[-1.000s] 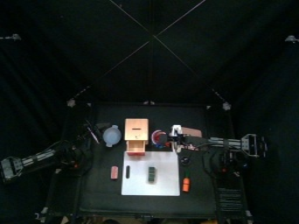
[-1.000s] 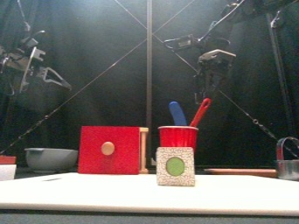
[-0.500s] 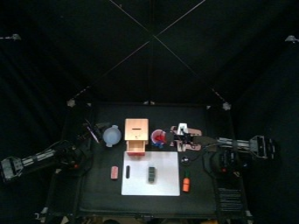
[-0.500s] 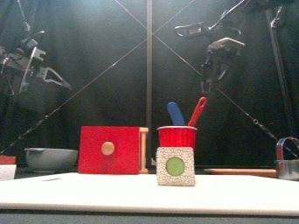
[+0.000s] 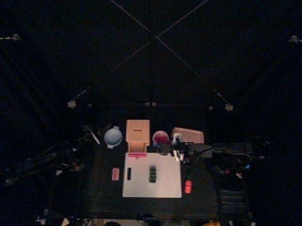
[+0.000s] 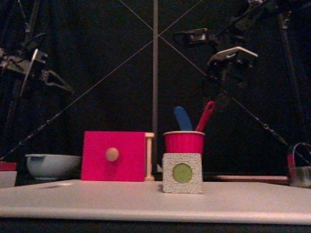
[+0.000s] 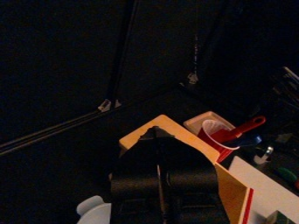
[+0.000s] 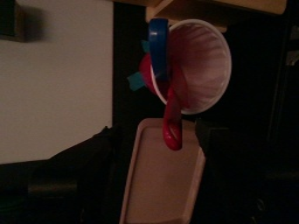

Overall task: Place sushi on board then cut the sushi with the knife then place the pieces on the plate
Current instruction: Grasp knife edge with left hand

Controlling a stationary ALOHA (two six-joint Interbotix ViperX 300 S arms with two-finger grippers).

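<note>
The right pincer [image 6: 220,84] hangs with jaws parted above the red cup [image 6: 186,142], slightly toward its own side. The red knife [image 6: 206,116] slants handle-up toward it. The sushi roll [image 6: 183,173] stands on the white cutting board [image 5: 136,185], before the cup.

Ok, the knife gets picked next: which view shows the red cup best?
Right wrist view: the red cup is near and large, knives showing. Front view: sushi hides its base. Top and left wrist views: small.
</note>
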